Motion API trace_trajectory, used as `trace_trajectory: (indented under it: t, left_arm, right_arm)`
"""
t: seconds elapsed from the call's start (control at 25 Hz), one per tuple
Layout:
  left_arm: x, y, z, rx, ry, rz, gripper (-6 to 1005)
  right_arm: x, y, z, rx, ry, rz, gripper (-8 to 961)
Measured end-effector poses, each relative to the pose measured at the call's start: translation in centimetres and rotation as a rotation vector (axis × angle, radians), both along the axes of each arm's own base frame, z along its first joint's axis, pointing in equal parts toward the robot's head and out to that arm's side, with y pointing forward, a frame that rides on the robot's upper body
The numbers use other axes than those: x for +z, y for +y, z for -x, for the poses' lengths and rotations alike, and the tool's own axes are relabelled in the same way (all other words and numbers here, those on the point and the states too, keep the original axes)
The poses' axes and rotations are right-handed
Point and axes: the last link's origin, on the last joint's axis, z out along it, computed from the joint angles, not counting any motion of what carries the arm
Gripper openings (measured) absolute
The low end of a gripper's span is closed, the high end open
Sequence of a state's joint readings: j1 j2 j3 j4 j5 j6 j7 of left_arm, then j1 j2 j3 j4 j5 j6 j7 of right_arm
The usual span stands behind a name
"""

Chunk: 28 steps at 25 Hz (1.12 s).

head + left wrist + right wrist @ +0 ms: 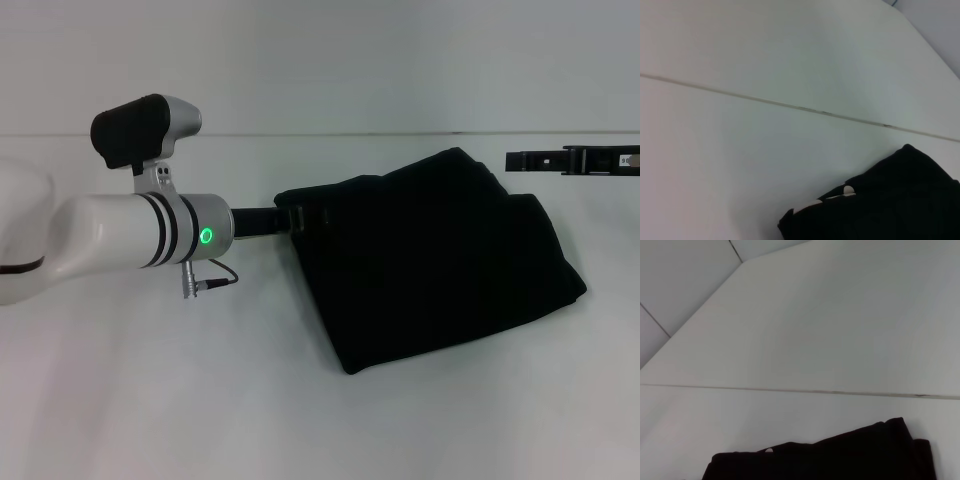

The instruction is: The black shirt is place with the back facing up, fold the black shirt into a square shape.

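A plain white table (300,420) meets a pale wall (320,60).

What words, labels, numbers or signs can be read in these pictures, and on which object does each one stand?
No text can be read.
Right gripper: a small white label, too small to read.
Left arm: a green ring light, no letters.
Black shirt: plain; the left gripper at its edge bears no visible marking.

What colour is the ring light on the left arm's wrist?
Green, clearest in the head view.
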State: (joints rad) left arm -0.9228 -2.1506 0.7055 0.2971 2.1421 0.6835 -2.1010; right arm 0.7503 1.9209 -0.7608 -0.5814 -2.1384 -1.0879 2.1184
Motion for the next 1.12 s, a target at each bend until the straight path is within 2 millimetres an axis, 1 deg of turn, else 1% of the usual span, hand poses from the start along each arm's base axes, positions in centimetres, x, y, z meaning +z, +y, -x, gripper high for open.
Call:
trace_trajectory:
  t: [0.48,0.68,0.88,1.12]
  left_arm:
    - [0.19,-0.2,0.44,-0.006,-0.006,-0.021,401]
    - [0.12,-0.27,0.49,-0.003,-0.008,-0.017,127]
    - [0.29,-0.22,0.56,0.0,-0.012,-0.019,26]
    - [0.56,0.25,-0.07,-0.022,-0.007,-0.019,27]
  right_arm:
    - [-0.25,-0.11,-0.09,-0.001,-0.001,0.001,900]
    - [-0.3,-0.24,-0.27,-0.005,-0.001,0.001,900]
    - [-0.4,-0.42,-0.47,-0.011,0.002,0.006,899]
    - [-0.62,-0.56,-0.7,-0.027,0.01,0.011,898]
